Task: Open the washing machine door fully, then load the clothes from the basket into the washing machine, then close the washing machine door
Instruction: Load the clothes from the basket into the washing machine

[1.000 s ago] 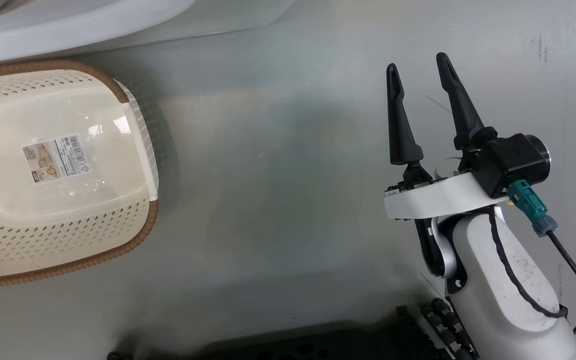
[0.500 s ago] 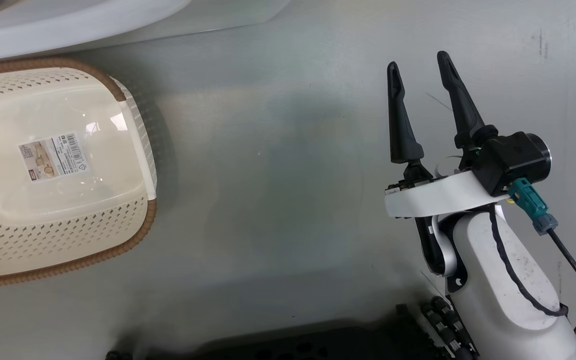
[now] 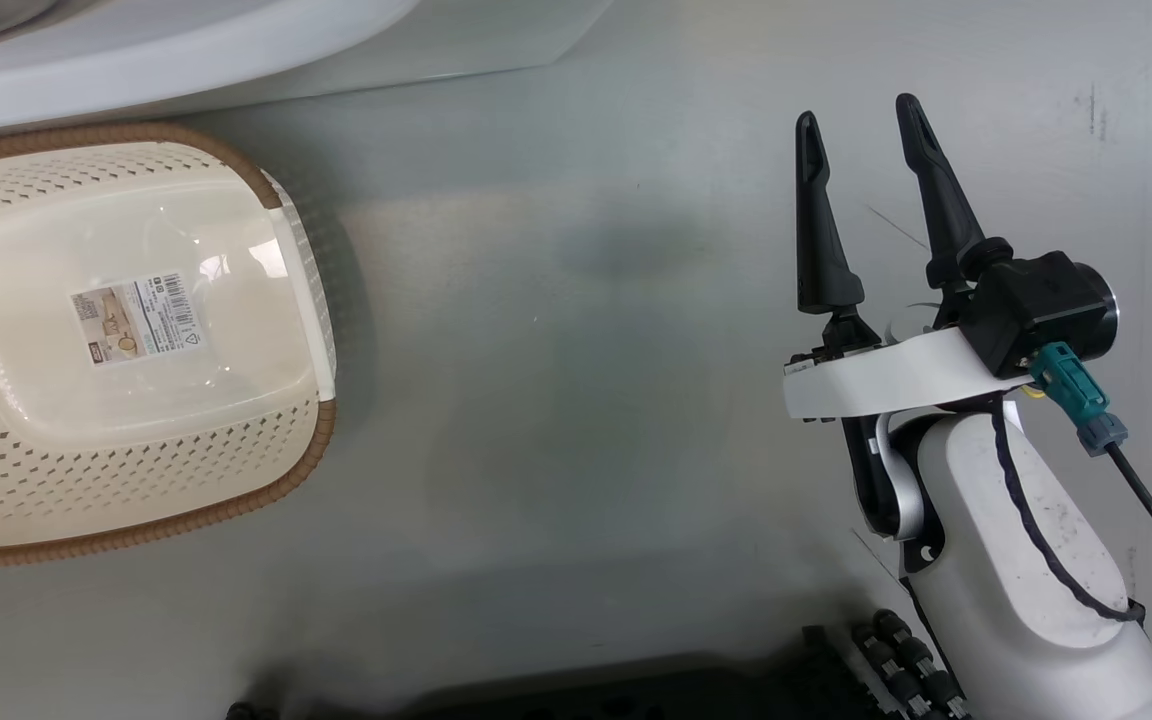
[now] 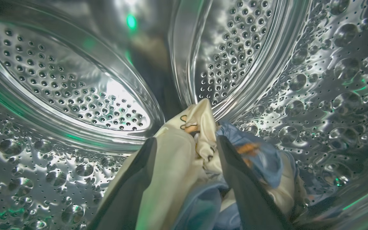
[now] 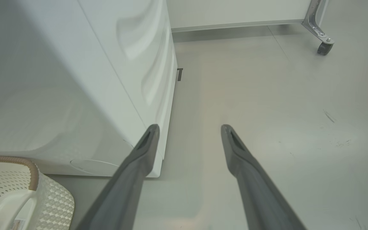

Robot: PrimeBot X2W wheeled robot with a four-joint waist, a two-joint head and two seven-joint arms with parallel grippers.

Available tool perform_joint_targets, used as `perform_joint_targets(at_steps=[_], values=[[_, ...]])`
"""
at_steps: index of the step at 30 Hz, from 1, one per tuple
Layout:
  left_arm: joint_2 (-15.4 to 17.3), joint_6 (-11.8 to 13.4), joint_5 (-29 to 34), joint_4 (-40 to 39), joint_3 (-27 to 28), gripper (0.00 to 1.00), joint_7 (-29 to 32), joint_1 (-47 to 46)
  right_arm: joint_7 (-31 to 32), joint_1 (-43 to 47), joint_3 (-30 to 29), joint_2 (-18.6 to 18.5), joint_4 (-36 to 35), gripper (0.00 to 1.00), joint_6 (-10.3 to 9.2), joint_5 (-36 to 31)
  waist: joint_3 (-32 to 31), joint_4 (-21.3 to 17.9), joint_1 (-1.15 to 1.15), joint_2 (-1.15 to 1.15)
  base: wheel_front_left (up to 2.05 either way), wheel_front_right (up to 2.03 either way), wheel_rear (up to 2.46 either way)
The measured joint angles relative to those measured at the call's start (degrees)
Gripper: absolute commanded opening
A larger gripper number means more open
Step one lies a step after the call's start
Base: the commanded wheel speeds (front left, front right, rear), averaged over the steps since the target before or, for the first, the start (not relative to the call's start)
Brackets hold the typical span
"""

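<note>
In the left wrist view my left gripper is deep inside the washing machine's steel perforated drum. Its fingers stand wide apart, and the clothes, cream and light blue with orange print, lie bunched between and below them. The basket sits on the floor at the head view's left with a barcode label on its bare bottom; its corner also shows in the right wrist view. My right gripper hovers open over bare floor, fingers empty. The washing machine door shows at the head view's top left.
The washing machine's white front runs along the head view's top left, and its side panel stands left of my right gripper. A metal leg with a castor stands at the far right. Grey floor lies between basket and right arm.
The whole head view has shifted slightly right and down, so the camera has moved. The right gripper stays open and the basket keeps its place.
</note>
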Motion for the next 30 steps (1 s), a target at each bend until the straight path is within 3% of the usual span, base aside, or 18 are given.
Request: perform_joint_targets(at_steps=[14,30], values=[[-4.48,0.0,-2.24,5.66,-2.5,1.0,0.65,4.27,0.0,-0.07,-2.14,-0.03,1.7,1.0,0.0,-0.89,-4.16,2.37,0.0,0.0,0.0,0.0,0.0],[-7.97,0.0,-4.47,8.89,-3.32,1.0,-0.87,11.43,0.0,1.6,-3.54,-0.09,4.86,1.0,0.63,-1.63,-13.21,4.62,0.0,0.0,0.0,0.0,0.0]])
